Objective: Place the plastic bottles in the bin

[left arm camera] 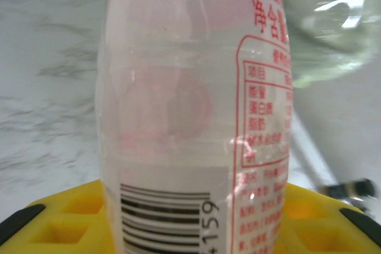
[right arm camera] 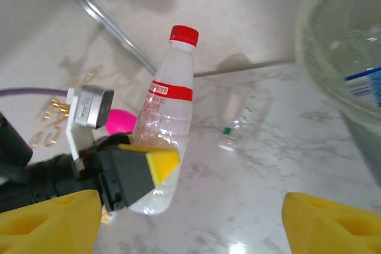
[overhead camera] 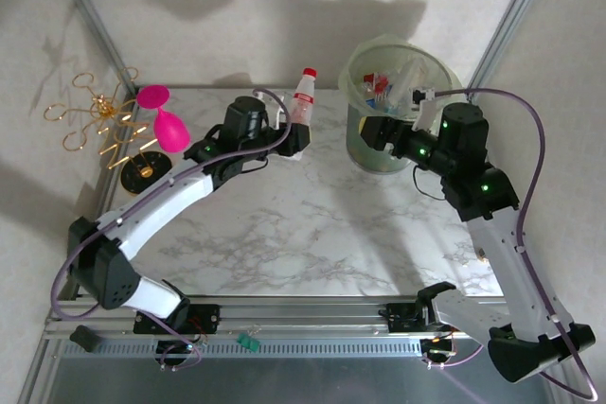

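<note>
Marble worktop [overhead camera: 284,243] spreads pale and veined under both arms. At nine o'clock stand the gold wire stand [overhead camera: 99,125] and the pink goblet [overhead camera: 163,122], well apart from the work. At twelve o'clock my left claw [overhead camera: 297,137] is clenched on the red-capped bottle [overhead camera: 303,99]. At two o'clock sits the bin [overhead camera: 347,82] with other bottles [overhead camera: 381,88] already inside. My right claw [right arm camera: 190,223] hangs at the bin's near side, jaws spread wide, grasping nothing.

My worry is the grip. The pads bite low on the body, so the tall neck could swing and the slick plastic slip as I carry it toward three o'clock. The bin's rim stands high, and a low pass would knock the bottle against it or snag the liner. My right arm also sits close to that path, so the two arms could clash.

The left wrist view gives me the label and barcode between the yellow pads, with marble behind. The right wrist view shows the whole bottle leaning and how low it is held, though I cannot tell whether its base is off the marble. That view and the top view show the gap across to the bin.
</note>
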### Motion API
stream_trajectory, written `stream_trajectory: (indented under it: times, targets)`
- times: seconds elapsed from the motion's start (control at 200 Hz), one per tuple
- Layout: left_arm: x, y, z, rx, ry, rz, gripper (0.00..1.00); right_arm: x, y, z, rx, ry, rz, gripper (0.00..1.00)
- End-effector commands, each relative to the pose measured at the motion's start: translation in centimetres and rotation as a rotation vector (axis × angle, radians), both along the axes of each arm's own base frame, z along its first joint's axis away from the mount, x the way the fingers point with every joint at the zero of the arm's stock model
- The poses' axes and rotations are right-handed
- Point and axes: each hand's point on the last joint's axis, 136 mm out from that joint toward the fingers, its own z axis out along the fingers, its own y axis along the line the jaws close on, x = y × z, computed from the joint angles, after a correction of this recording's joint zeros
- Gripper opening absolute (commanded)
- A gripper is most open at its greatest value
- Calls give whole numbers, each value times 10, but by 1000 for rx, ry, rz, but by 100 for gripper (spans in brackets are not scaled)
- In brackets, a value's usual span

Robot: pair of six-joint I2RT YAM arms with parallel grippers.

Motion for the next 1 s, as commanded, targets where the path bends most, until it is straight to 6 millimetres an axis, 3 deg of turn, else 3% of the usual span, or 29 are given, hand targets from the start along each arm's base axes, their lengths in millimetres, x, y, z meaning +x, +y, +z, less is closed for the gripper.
stream_trajectory:
  times: [0.0, 0.105, 0.28, 0.511, 0.786, 0.996]
  targets:
    - [-32, -21, 48, -192, -64, -176, 36, -8, 24, 19, 114, -36, 139, 88]
    - [-49, -26, 70, -273, -97, -236, 37, -12, 35, 28, 163, -68, 210, 98]
    - [-70, -33, 97, -326, -177, -275, 37, -9, 48, 38, 217, -71, 273, 99]
    - [-93, -52, 108, -375, -188, -362, 36, -4, 68, 47, 267, -68, 334, 99]
    - [-108, -55, 118, -387, -215, -402, 36, -9, 86, 46, 297, -63, 389, 99]
    - [-116, -55, 119, -384, -224, -413, 36, -8, 87, 42, 318, -53, 374, 76]
